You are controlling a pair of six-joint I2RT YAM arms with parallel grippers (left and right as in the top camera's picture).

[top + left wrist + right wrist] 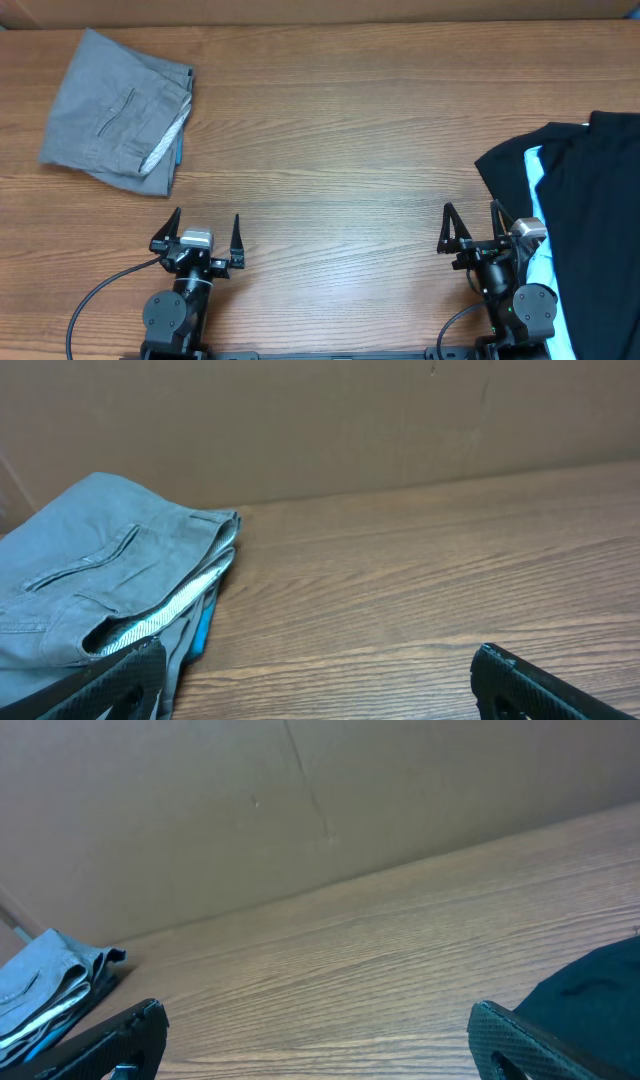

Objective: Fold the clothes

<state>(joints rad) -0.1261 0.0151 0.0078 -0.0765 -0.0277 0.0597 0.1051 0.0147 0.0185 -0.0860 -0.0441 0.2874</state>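
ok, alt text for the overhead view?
Wooden table from above: folded grey trousers at far left, a crumpled black shirt over a light blue tee at the right edge. At the near edge, left tool and right tool are open and empty.

The left arm (178, 310) and right arm (528, 305) are finished in black, with rounded joint housings. A small silver block (196, 239) is carried at each wrist. The jaws are formed of two thin, pointed black fingers (237, 240), finely textured on the surface. A black cable (100, 288) is attached at each base.
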